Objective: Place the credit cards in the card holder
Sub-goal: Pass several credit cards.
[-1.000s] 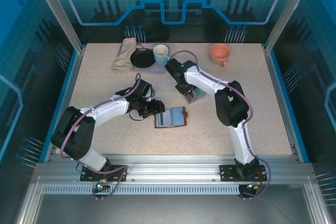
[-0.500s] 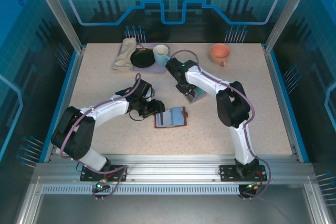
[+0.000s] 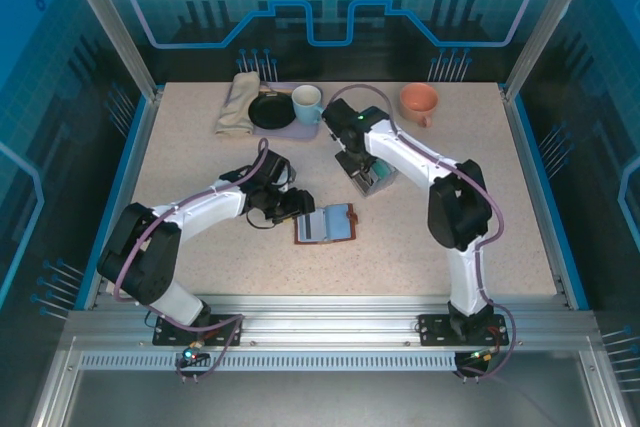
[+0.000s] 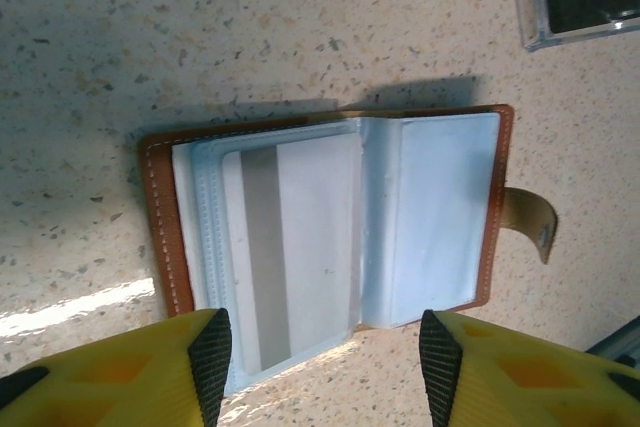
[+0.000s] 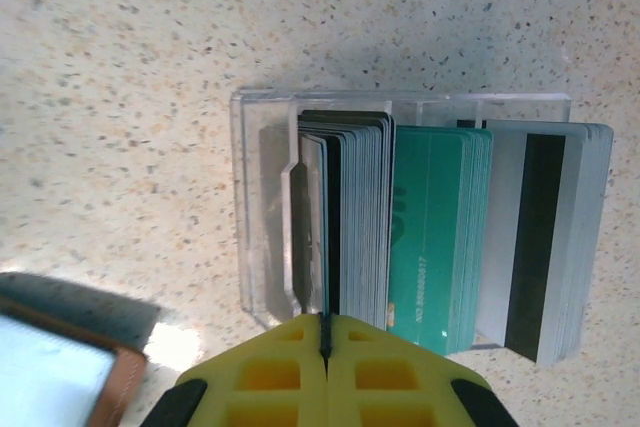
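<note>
The right fingers (image 5: 280, 372) are clenched tight together, their tips at the edge of the credit cards (image 5: 440, 237). The cards stand on edge in a clear tray (image 5: 262, 227): dark and white ones, then teal, then white with a dark stripe. Whether one card is pinched between the fingers I cannot tell. The left fingers (image 4: 210, 352) stand apart, grasping nothing, above the card holder (image 4: 430, 217). It lies open on the table (image 3: 180, 157) near the middle, just near-left of the tray, with one grey-striped card (image 4: 300, 247) in its left pocket.
</note>
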